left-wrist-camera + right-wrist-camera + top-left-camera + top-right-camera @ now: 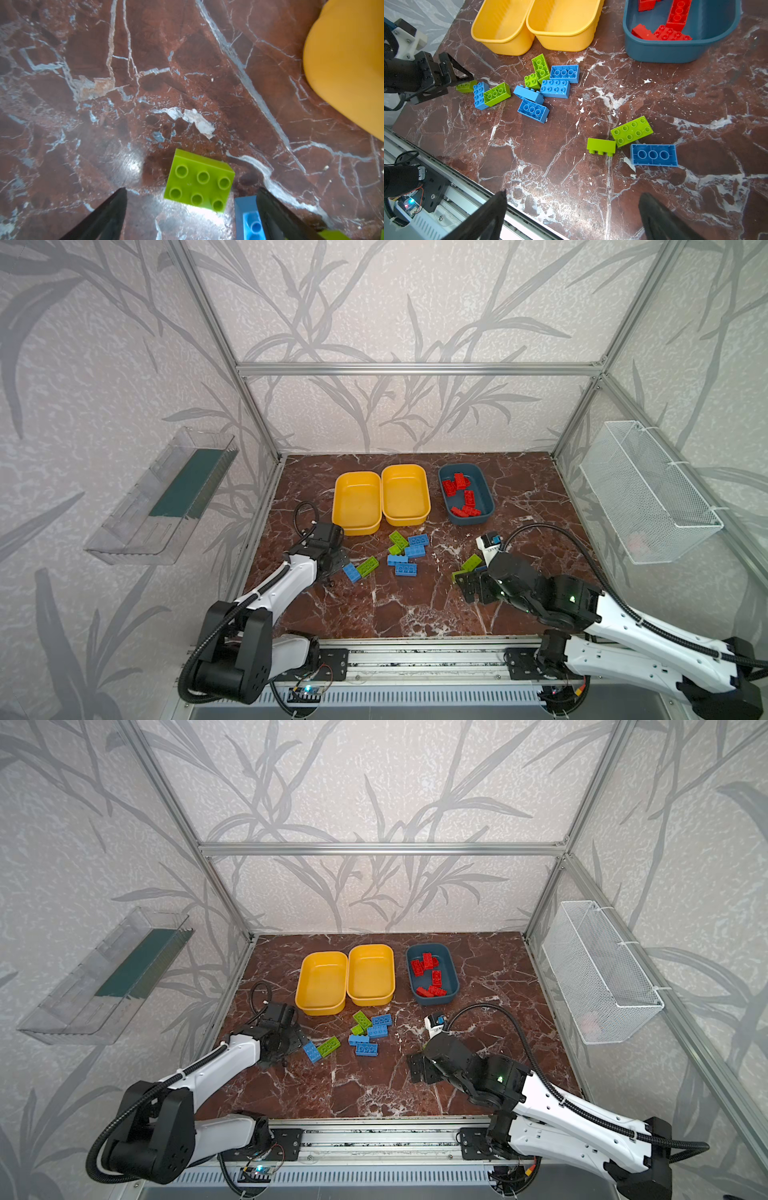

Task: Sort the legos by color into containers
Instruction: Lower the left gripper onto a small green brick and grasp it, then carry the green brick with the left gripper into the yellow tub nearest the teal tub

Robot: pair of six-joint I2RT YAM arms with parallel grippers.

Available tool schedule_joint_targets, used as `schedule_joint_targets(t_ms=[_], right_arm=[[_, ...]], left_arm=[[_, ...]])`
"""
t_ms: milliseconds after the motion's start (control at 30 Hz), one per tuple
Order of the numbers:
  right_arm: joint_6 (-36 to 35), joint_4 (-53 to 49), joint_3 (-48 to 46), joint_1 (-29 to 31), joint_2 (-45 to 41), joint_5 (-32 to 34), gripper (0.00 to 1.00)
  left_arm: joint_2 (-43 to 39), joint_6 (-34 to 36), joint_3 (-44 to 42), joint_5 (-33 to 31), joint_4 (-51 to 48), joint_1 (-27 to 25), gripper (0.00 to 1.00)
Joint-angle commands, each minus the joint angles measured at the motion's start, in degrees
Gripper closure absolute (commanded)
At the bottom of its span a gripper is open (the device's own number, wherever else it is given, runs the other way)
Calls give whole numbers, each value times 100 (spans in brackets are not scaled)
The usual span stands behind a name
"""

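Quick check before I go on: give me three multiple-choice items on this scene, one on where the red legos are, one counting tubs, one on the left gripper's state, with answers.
1. Where are the red legos?
A) in the teal tub
B) in a yellow tub
C) loose on the table

2. How many tubs stand empty?
A) none
B) one
C) two

3. The left gripper is:
A) shut on a blue lego
B) open, gripping nothing
C) shut on nothing

Answers:
1 A: in both top views every red one lies inside the teal tub.
2 C: both yellow tubs show bare floors.
3 B: its fingers stand apart, with a green lego lying loose between them.
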Motion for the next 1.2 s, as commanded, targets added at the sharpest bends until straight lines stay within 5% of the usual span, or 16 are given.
schedule_joint_targets(t_ms=[0, 700, 833, 1167], right_arm=[[40, -89, 47, 20, 12, 107, 1], [83, 183, -50, 20, 297, -82, 1], [56, 358, -92, 19, 430, -175, 1], [-85, 992, -39, 19, 966, -587, 1]], left_arm=[[153, 74, 20, 130, 75, 78, 7], [1259, 284, 454, 330, 120, 94, 54], [1268, 325, 554, 337, 5, 88, 67], [733, 303, 1088, 84, -688, -184, 80]])
